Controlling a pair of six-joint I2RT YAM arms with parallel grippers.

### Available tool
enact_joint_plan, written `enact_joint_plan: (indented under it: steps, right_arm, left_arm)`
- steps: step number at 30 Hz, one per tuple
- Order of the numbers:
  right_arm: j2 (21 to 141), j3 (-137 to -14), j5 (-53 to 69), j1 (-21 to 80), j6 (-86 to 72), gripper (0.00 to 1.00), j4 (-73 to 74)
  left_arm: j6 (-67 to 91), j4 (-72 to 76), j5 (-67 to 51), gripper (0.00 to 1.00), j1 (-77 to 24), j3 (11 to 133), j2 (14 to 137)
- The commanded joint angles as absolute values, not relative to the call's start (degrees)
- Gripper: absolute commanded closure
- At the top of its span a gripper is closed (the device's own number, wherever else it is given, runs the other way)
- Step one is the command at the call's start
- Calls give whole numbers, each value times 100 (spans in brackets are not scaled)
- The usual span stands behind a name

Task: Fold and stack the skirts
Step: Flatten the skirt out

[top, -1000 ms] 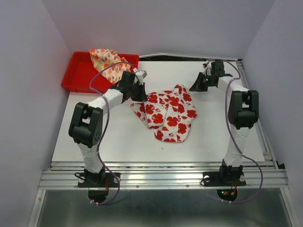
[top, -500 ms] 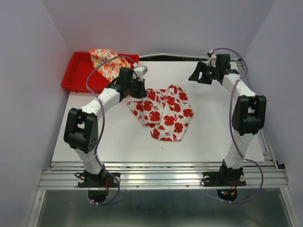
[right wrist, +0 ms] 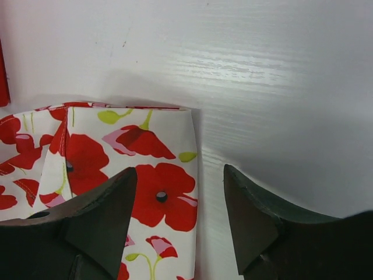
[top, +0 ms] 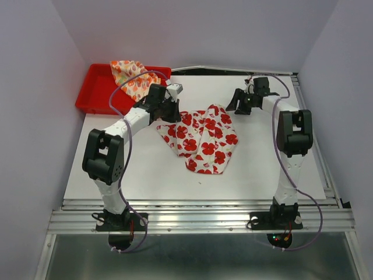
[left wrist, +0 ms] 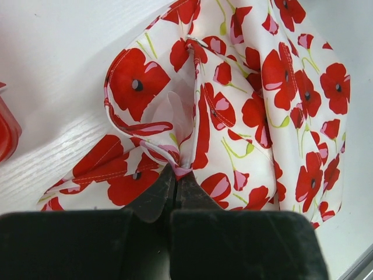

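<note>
Black fingers of the left end effector [left wrist: 175, 178] stay clenched on a bunched fold at the far left edge of the white skirt with red flowers [top: 204, 137]. The right end effector [right wrist: 179, 175], released and holding nothing, has swung in from the far side of the counter [top: 262, 163] and now hovers over the skirt's far right corner. The skirt lies crumpled and creased mid-counter, unmoved over the last half second. The cream skirt [top: 129, 74] sits heaped in the red tray [top: 93, 96] at the far left.
</note>
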State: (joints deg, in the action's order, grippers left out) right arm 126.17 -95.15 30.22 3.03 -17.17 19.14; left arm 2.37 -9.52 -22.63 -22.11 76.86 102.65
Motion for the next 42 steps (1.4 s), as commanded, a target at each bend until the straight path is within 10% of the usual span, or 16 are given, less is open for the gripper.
enact_joint_plan:
  steps: [1, 11, 17, 42]
  right_arm:
    - [12814, -9852, 2664, 492, -1714, 34, 1494]
    - [13420, -10160, 2066, 913, -1284, 45, 1687]
    - [13062, -9915, 2004, 914, -1055, 99, 1766]
    - [7999, -8763, 380, 571, 457, 99, 1767]
  left_arm:
    - [202, -861, -2408, 100, -2224, 7937, 10239]
    - [185, -800, -2391, 100, -2224, 7998, 10353]
    - [167, -844, -2303, 100, -2224, 8033, 10301]
    - [-756, -45, -1187, 100, -2180, 7851, 7622]
